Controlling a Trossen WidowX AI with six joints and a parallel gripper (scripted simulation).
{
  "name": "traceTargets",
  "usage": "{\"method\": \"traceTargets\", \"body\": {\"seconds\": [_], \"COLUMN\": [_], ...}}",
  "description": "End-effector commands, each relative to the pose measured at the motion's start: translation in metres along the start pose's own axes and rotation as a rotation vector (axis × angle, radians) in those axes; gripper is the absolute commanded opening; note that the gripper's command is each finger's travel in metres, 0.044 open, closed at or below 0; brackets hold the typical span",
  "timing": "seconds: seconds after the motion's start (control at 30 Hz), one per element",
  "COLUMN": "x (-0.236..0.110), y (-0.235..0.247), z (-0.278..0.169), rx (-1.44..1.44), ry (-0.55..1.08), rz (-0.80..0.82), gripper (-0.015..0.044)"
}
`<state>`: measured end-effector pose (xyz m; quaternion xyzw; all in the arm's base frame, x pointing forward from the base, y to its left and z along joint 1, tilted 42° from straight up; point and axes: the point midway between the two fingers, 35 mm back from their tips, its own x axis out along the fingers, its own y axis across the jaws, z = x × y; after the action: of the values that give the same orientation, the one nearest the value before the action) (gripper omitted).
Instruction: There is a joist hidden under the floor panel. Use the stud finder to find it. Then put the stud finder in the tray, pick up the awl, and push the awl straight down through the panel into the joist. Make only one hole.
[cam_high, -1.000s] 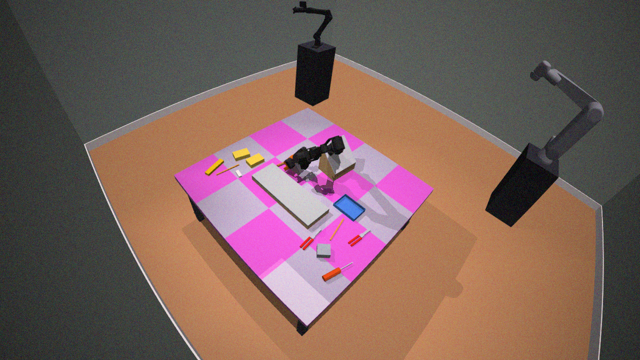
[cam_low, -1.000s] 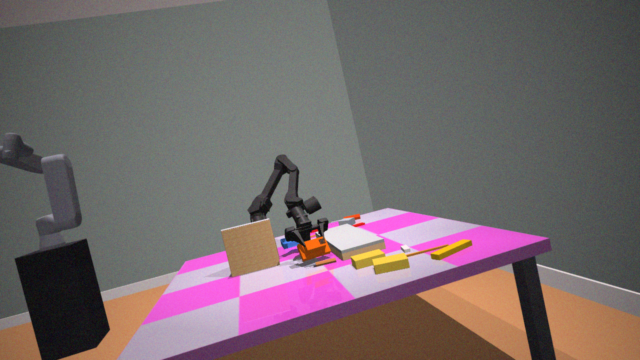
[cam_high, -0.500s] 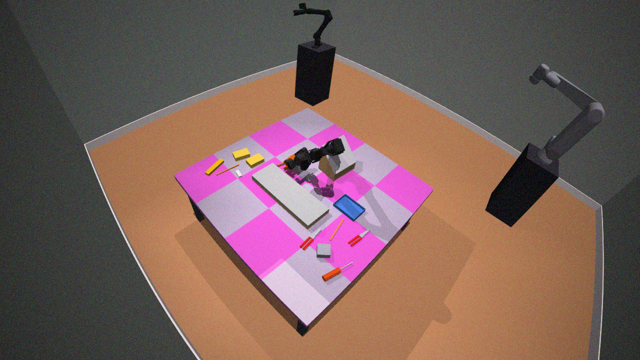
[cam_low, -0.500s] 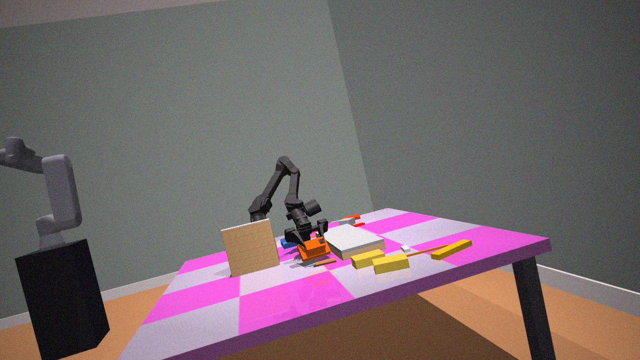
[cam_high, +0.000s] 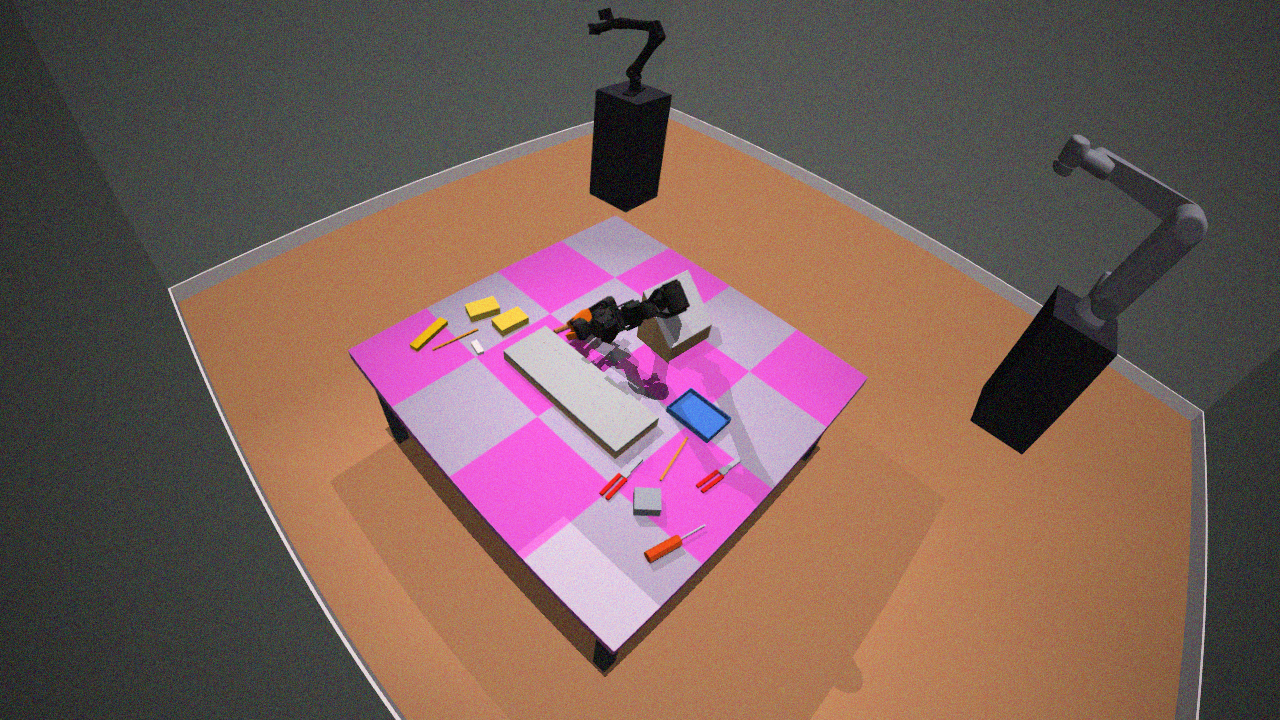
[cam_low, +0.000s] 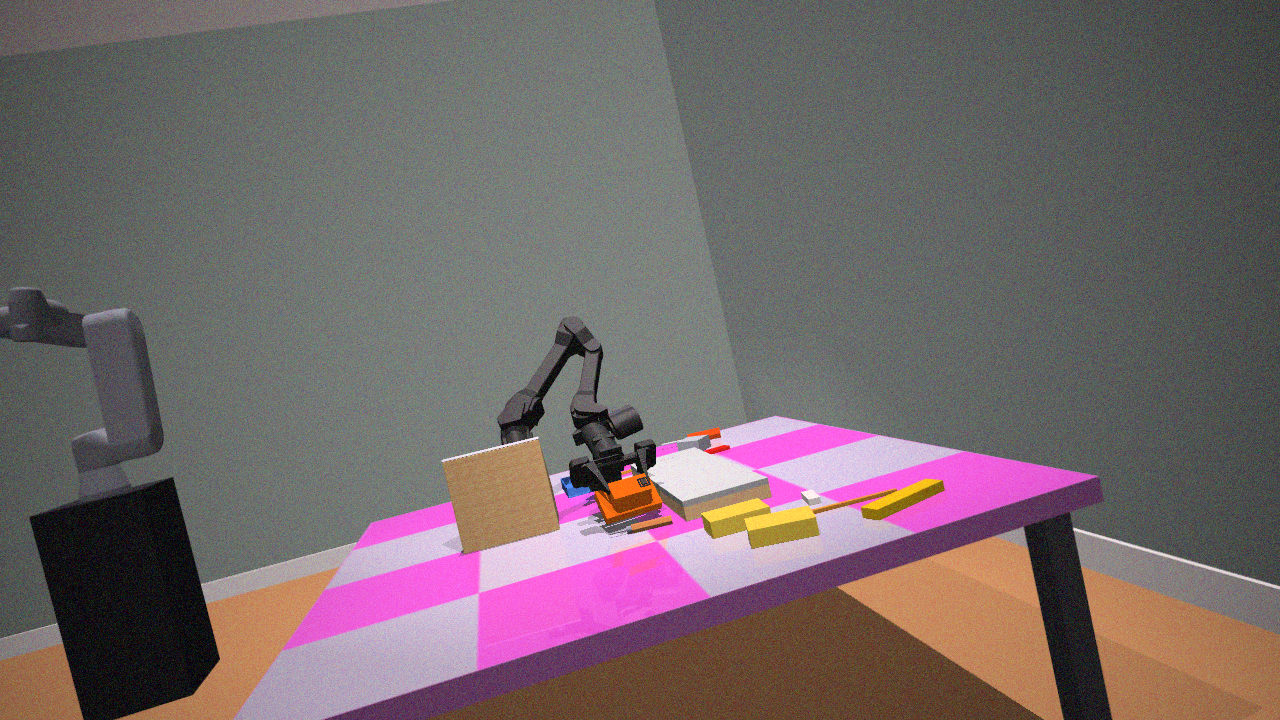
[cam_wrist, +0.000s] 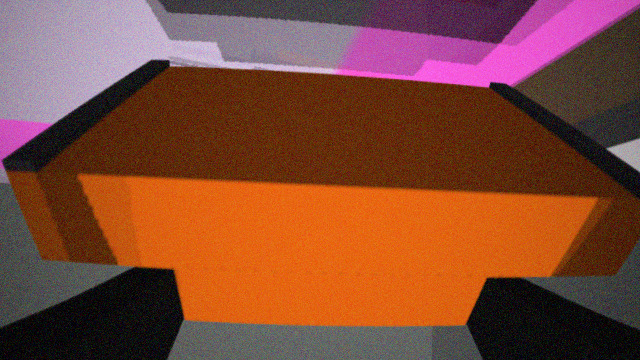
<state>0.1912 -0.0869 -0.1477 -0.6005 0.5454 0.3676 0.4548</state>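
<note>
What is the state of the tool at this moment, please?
Tool: closed on the orange stud finder, held beside the floor panel.

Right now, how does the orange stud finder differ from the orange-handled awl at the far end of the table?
The stud finder is a blocky box; the awl is a slim handle with a thin shaft. The stud finder is gripped in the claw beside the panel; the awl lies loose on the table, untouched. Both are orange.
</note>
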Motion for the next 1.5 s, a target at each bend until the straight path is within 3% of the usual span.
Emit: {"method": "traceTargets", "body": {"seconds": [0.0,0.63,1.47], "x": [0.000,-0.005,0.006], "y": [0.000,-0.002,-0.002], "z": [-0.001,-0.023,0.003], "rx": [0.006,0.007,0.008], "ry": [0.033,0.113,0.096], "rz": [0.000,-0.019,-0.019], "gripper": [0.0000,0.0000,0.0000]}}
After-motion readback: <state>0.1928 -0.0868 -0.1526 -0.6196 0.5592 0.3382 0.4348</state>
